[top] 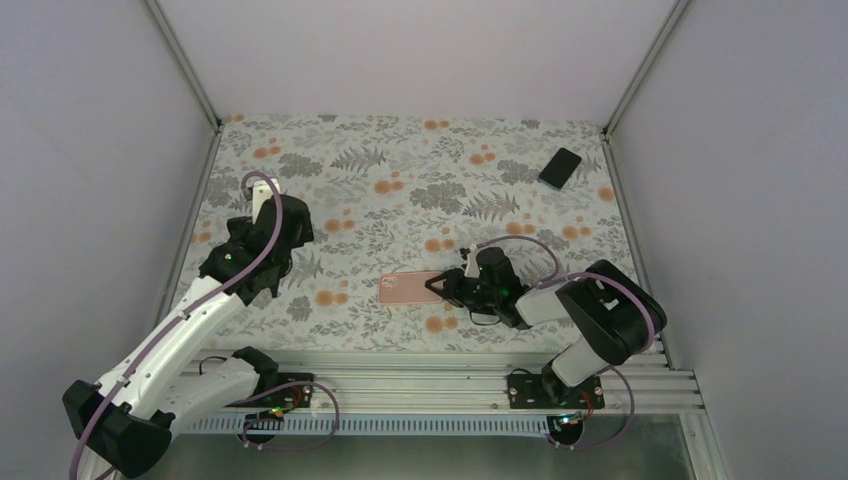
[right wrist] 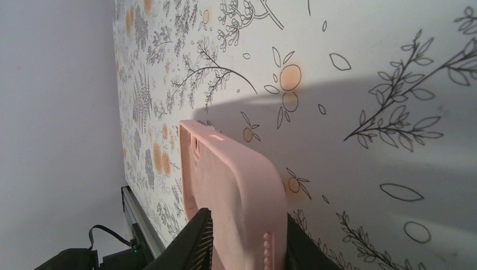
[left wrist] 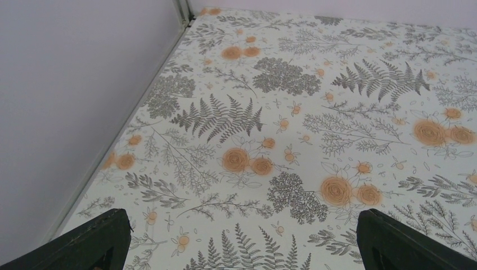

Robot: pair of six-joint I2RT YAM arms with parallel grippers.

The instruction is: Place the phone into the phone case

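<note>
So the right tool (top: 433,286) is sitting at the end of the pink phone case (top: 408,288) with a finger on either side. I honestly can't tell if it's pinching the case or just loose around it. The case is raised above the front middle of the worktop (top: 400,180), probably so both arms can reach it. The phone (top: 560,167) is lying way off in the far right corner. The left tool (left wrist: 242,242) is hanging wide open over the left side, holding nothing, likely waiting its turn.
</note>
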